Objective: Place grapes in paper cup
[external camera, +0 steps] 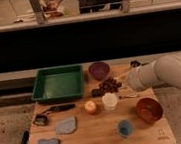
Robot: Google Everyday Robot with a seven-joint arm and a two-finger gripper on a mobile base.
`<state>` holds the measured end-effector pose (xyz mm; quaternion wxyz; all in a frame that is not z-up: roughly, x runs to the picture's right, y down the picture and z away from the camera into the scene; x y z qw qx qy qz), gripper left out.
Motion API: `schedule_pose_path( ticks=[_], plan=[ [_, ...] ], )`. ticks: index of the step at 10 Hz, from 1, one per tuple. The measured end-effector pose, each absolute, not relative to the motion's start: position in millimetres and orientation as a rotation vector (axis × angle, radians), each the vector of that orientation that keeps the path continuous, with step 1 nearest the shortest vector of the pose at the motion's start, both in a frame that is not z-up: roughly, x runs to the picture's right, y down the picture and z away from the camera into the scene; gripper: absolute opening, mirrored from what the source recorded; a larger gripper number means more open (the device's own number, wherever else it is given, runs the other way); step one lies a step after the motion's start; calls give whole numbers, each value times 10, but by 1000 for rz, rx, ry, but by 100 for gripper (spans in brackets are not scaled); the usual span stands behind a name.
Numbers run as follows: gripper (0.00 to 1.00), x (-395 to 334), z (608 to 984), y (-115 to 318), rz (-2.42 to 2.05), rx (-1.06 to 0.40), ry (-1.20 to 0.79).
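The gripper (117,84) is at the grapes (108,85) — whether it grips them I cannot tell. The grapes are in view between the paper cup (110,101) and the purple bowl (99,70) — the cup stands upright beside an orange fruit (90,106).

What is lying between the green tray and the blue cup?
In the camera view, the orange fruit lies between the green tray and the blue cup. The gripper is farther right, by the grapes.
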<state>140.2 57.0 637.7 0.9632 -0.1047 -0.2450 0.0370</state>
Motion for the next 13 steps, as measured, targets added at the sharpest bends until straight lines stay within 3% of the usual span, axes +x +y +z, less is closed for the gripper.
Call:
schedule_pose_path(
  ticks=[13],
  plan=[
    [5,1606,6536,682,14,-255,-387]
  ],
)
